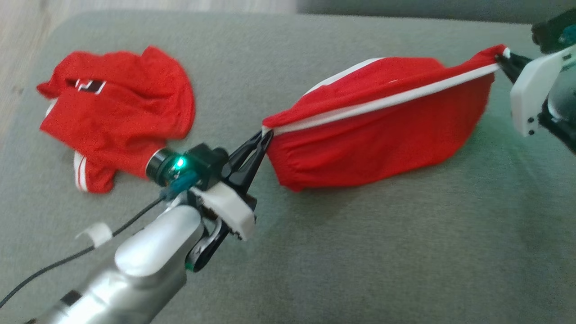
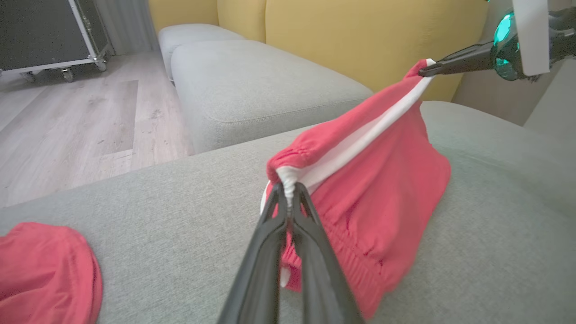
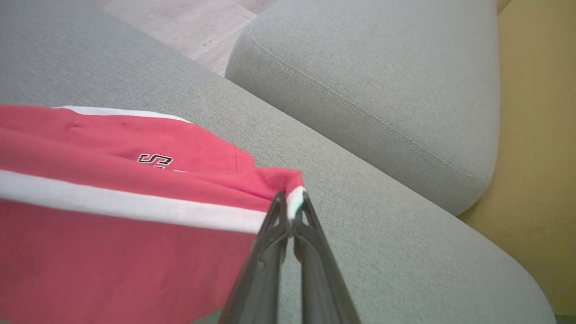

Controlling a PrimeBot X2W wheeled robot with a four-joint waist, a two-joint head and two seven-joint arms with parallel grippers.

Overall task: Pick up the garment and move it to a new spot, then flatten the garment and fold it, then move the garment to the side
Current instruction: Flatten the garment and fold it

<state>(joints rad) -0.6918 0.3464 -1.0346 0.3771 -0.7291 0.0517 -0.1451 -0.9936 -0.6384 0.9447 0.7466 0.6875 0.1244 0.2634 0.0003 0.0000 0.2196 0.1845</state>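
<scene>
Left gripper (image 1: pixel 268 134), centre-left of the head view, fingers pinched together on the near corner of the red garment (image 1: pixel 382 139), right at its white stripe. Garment is stretched between both grippers, running from centre frame to upper right, its lower edge sagging onto the grey cushion (image 1: pixel 360 252). Right gripper (image 1: pixel 499 58), upper right, fingers clamped on the far corner. Second red shirt (image 1: pixel 117 108) lies crumpled at upper left, apart from both grippers.
</scene>
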